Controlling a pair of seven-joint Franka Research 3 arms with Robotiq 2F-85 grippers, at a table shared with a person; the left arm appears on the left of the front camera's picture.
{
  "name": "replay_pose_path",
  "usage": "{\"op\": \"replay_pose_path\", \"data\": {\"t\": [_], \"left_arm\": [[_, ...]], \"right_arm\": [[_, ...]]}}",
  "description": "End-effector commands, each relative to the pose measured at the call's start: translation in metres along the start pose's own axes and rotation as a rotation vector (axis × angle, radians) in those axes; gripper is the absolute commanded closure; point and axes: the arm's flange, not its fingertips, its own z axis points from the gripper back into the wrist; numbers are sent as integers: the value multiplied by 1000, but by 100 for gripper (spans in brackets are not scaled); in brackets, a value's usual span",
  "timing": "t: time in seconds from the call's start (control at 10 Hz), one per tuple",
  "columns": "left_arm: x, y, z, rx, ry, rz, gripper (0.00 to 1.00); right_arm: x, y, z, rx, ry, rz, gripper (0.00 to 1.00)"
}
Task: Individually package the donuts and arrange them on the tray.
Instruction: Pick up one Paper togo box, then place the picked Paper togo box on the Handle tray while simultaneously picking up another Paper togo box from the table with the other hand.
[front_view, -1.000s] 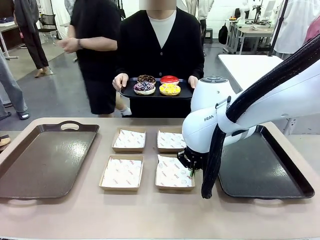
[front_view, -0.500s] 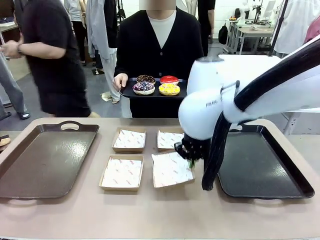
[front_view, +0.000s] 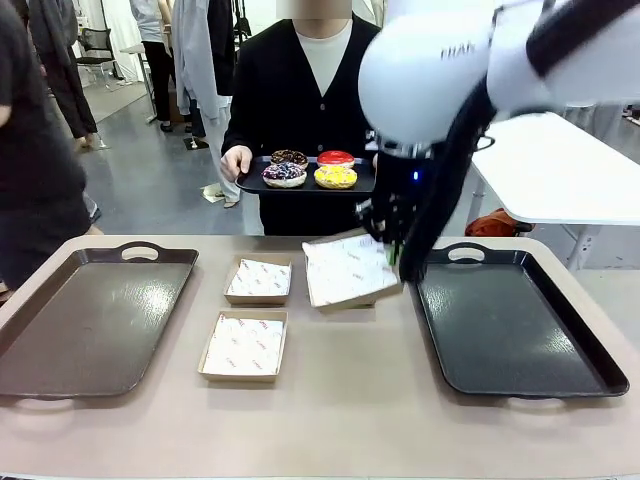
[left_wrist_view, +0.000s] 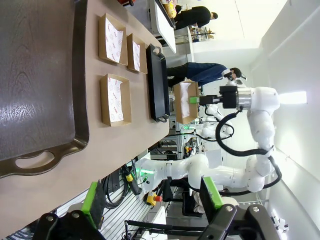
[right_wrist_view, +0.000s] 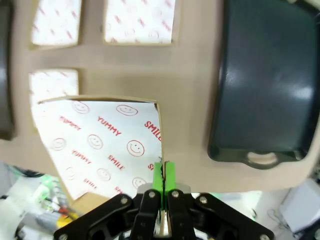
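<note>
My right claw is clamped on the edge of a paper-lined box, holding it tilted above the desk (just beside the dark right-hand tray). My left claw stands apart, empty. The donuts sit on the person's tray across the desk.

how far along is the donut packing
Done: nothing boxed yet. In hand: the right fingers are shut on one box, held above the table. Left: all four donuts sit on the person's tray, unpacked.
</note>
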Motion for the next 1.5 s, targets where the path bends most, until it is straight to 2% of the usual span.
{"op": "replay_pose_path", "data": {"t": [0.0, 0.2, 0.4, 0.6, 1.4], "left_arm": [[0, -1, 1, -8, -8, 3, 0], [0, -1, 1, -8, -8, 3, 0], [0, -1, 1, -8, -8, 3, 0], [0, -1, 1, -8, -8, 3, 0], [0, -1, 1, -8, -8, 3, 0]], "right_arm": [[46, 2, 21, -21, 14, -31, 100], [88, -4, 33, -16, -4, -97, 100], [132, -19, 28, -21, 8, -128, 100], [155, -30, 16, -17, 21, -159, 100], [148, -37, 9, 4, 8, -136, 100]]}}
